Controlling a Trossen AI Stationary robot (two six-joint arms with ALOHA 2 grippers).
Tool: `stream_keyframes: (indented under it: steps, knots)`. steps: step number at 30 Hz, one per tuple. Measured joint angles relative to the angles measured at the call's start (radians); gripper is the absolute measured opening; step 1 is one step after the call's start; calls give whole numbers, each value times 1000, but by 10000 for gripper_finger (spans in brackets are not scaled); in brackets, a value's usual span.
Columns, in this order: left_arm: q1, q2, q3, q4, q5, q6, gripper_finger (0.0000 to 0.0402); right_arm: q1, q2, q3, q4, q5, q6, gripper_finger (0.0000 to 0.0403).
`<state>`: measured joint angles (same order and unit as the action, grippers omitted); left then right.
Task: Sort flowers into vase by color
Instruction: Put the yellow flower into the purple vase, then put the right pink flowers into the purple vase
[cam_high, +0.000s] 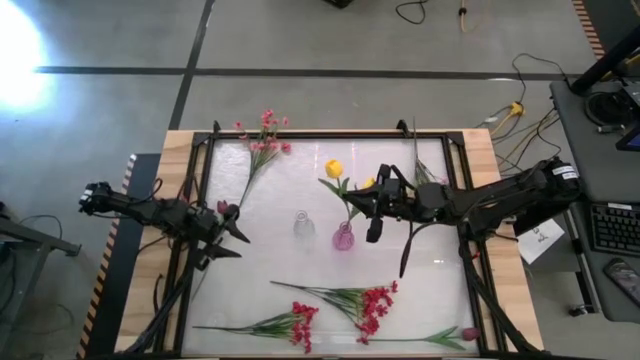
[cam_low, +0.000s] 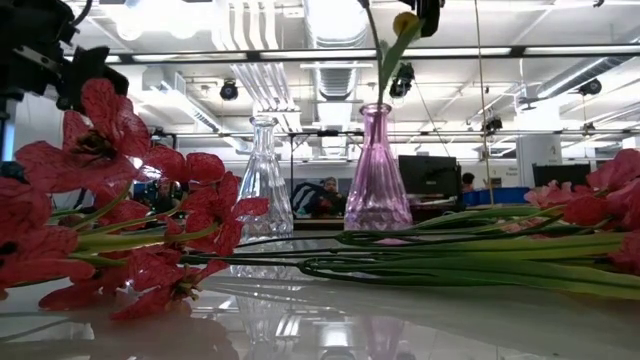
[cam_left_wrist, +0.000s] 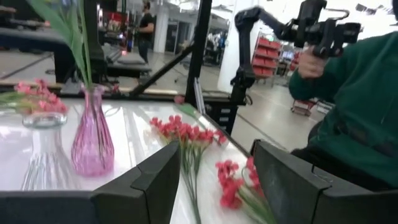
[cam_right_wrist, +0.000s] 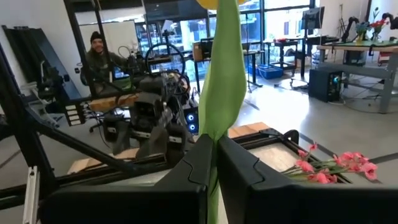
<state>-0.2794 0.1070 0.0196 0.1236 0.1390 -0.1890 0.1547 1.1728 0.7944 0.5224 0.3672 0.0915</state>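
Observation:
A pink glass vase (cam_high: 343, 238) and a clear glass vase (cam_high: 303, 226) stand mid-table. A yellow flower (cam_high: 334, 168) rests with its stem in the pink vase. My right gripper (cam_high: 372, 208) hovers just right of the pink vase, shut on a second yellow flower (cam_high: 368, 183). In the low view the other flower's yellow bud (cam_low: 405, 22) stands above the pink vase (cam_low: 378, 170). My left gripper (cam_high: 228, 232) waits open at the table's left. Pink flowers (cam_high: 265, 135) lie at the far left. Dark-red flowers (cam_high: 372, 305) lie along the near edge. My right gripper (cam_right_wrist: 214, 146) pinches the yellow flower's green stem and leaf (cam_right_wrist: 221, 93) between its two fingers, below the blossom. The fingers come level from the table's right, across the stem. The flower stands upright, lifted off the table; its lower end (cam_low: 378, 85) reaches down to the pink vase's mouth.
A black frame (cam_high: 330, 133) rims the glossy white tabletop. More dark-red sprays (cam_high: 300, 325) and a pink bud (cam_high: 468, 333) lie near the front edge. A person in a green sleeve (cam_left_wrist: 354, 106) stands beyond the table, and another person (cam_right_wrist: 99, 56) is in the room behind.

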Motion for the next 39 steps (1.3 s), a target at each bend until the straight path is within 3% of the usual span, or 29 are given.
stream_keyframes:
  steps: [8, 13, 18, 23, 27, 35, 39]
  knots:
    - [0, 5, 0, 7, 0, 21, 194, 0, -4, 0, -47, -21, -58, 51]
    - [0, 5, 0, 110, 0, -162, 194, 0, -25, 0, -104, -61, -90, 95]
    - [-1, 5, 0, 313, 1, -141, 194, 0, -63, 16, -250, -61, -118, 140]
    - [-1, 5, 0, 398, 1, -137, 194, 12, -94, 113, -479, -60, -141, 169]
    - [-1, 14, 0, 499, 1, -103, 194, 38, -97, 203, -630, -41, -186, 179]
    - [-1, 126, 5, 797, 2, 11, 194, 76, -98, 347, -766, 31, -218, 179]
    - [-1, 243, 117, 774, 6, 71, 194, 84, -101, 399, -783, 68, -236, 178]
